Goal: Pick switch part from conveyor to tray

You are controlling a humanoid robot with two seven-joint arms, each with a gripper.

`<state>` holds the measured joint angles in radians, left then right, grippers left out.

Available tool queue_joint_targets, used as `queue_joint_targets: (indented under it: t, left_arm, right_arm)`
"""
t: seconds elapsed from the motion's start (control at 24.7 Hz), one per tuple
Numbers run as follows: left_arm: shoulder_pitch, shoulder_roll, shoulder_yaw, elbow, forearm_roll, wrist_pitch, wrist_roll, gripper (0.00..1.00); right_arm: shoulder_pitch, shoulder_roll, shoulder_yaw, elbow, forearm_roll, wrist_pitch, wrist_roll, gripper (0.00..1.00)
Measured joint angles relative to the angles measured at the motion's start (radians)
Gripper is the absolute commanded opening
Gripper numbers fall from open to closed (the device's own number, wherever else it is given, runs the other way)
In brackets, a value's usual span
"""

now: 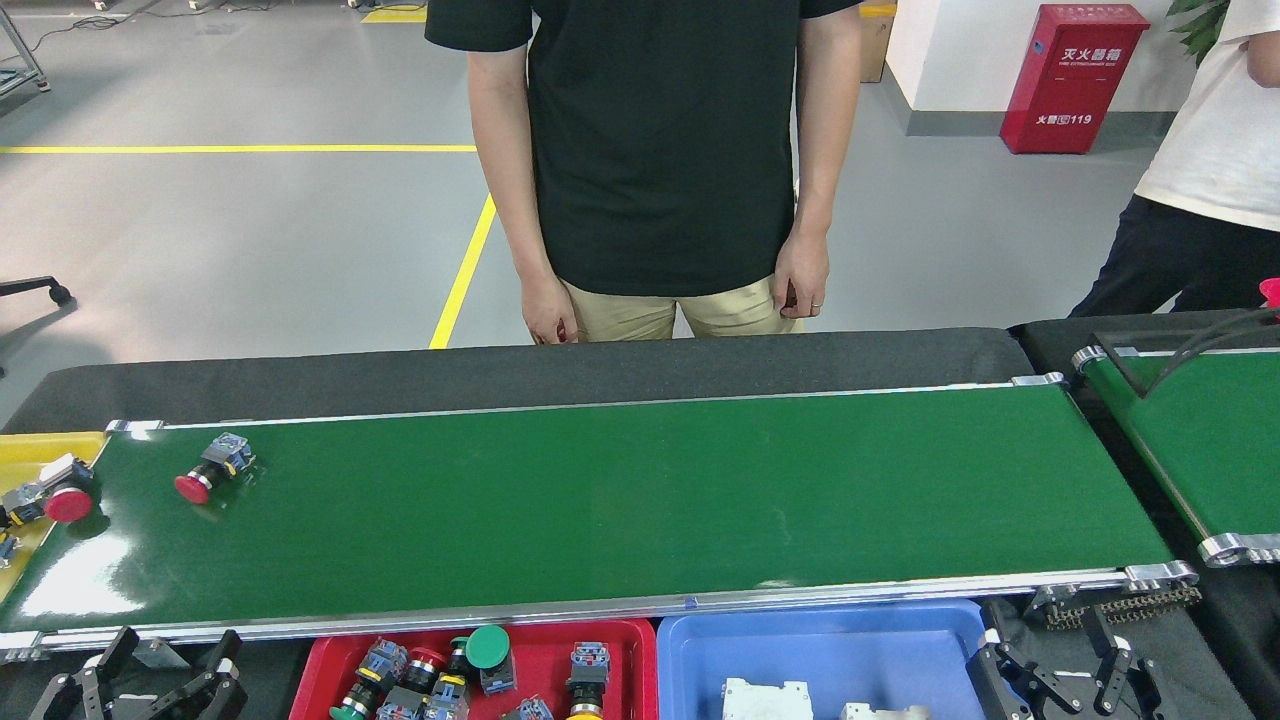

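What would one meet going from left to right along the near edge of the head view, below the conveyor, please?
Left gripper → red tray of switch parts → blue tray → right gripper.
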<state>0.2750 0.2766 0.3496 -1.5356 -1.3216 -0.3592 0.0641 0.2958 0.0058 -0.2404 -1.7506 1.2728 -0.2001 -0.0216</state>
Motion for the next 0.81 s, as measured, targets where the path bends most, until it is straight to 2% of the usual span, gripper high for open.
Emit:
queue_joint_targets:
  t: [0.32,0.81]
  left_arm:
    - [0.004,0.000,0.035,0.003,0.000,0.000,0.000,1.00]
    - [0.025,0.000,0.066,0.004,0.001,-0.004,0.000,1.00]
  right_arm:
    - [0.010,0.024,-0.007,0.000,-0.003,0.012,0.000,0.99]
    - [0.003,0.025,-0.043,-0.002,-0.003,0.031,0.000,0.99]
